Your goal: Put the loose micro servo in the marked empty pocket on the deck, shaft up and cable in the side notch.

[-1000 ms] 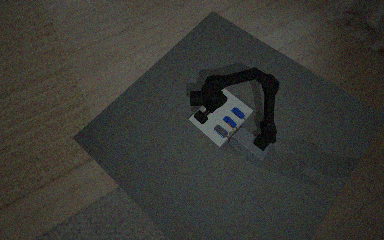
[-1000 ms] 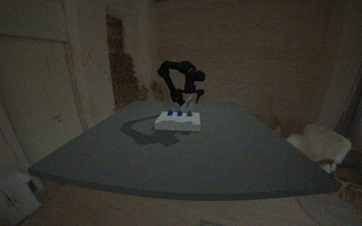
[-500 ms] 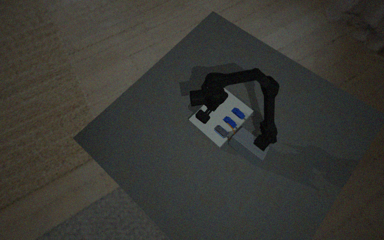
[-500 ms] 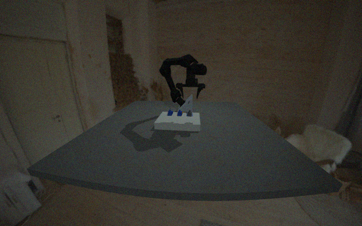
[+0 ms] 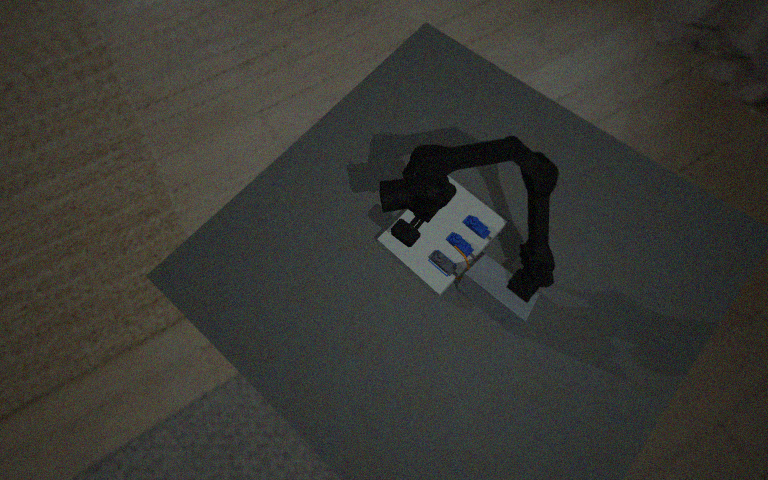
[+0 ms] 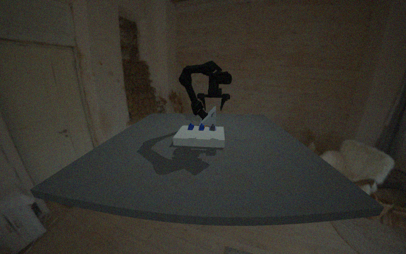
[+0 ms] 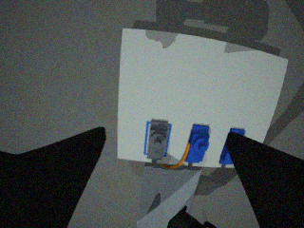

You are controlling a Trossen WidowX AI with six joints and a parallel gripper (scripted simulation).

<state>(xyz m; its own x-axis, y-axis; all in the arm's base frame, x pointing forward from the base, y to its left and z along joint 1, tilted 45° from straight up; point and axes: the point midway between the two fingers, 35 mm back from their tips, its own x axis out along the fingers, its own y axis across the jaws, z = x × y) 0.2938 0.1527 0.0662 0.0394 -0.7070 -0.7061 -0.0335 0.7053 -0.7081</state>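
The grey micro servo (image 5: 441, 262) (image 6: 212, 127) (image 7: 158, 140) sits in the blue-edged pocket at the end of the row on the white deck (image 5: 421, 249) (image 6: 197, 139) (image 7: 203, 76). It stands upright and in line with the two blue servos. An orange cable (image 7: 180, 160) (image 5: 467, 261) runs off the deck edge between the grey servo and the nearest blue one. My gripper (image 5: 408, 223) (image 6: 211, 103) (image 7: 166, 136) is wide open and empty. It hangs well above the deck, clear of the servo. The picture shows the servo's ears and shaft.
Two blue servos (image 5: 459, 243) (image 5: 475, 225) (image 6: 201, 127) (image 6: 190, 126) fill the other pockets. A light grey sloped plate (image 5: 498, 283) (image 6: 210, 115) (image 7: 167, 216) lies between the deck and the arm's base (image 5: 529, 280). The deck stands on a grey table (image 6: 239, 173).
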